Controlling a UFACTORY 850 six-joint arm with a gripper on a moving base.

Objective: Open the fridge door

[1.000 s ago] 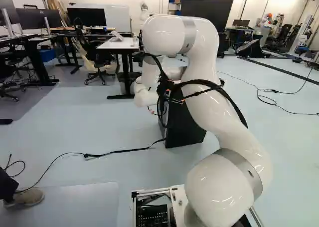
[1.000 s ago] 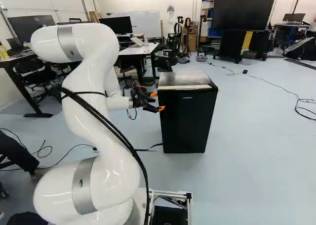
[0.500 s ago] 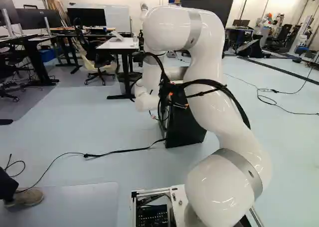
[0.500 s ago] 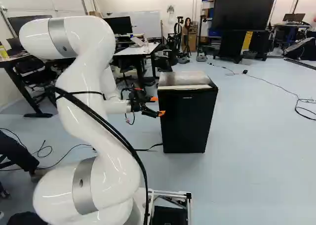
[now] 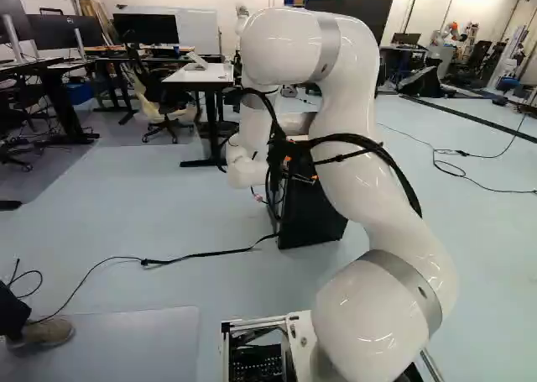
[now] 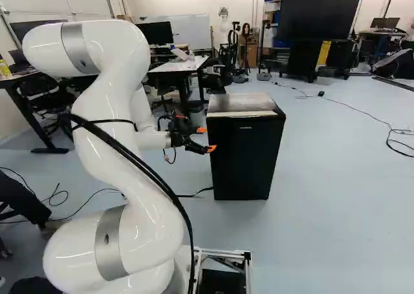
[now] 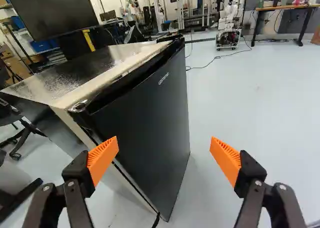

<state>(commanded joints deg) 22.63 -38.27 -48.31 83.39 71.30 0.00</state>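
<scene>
jaws are wide apart on the black two-finger gripper [image 6: 206, 139], one orange ribbed pad [image 7: 103, 160] on each finger. wrist view: one pad overlaps the near upright edge of the door in the view, the other is out over the floor on the far side of the door face. can't tell if either finger touches. right base view: fingertips are by the upper side edge of the black box-shaped fridge [image 6: 246, 158], below its top. fridge stands upright on the pale blue-grey floor [image 6: 336, 197], right of the jaws in that view; in the left base view it's partly behind the arm. flat black door [image 7: 150, 123] looks shut, dark recess [image 7: 136, 75] running along its top edge, worn silvery top panel [image 7: 65, 77] behind that. glossy white arm [image 5: 361, 164] with grey joint rings, arching up from the base and reaching forward, loose black cables [image 5: 369, 143] strapped along it. black cord [image 5: 201, 254] runs over the floor from the foot of the fridge toward the left of the left base view. further back: white tabletop [image 5: 198, 76] on black legs, black office chair [image 5: 168, 101] beside it, big black screen [image 6: 320, 13] on a stand. wrist view background has another robot [image 7: 230, 12], white, on a wheeled base.
</scene>
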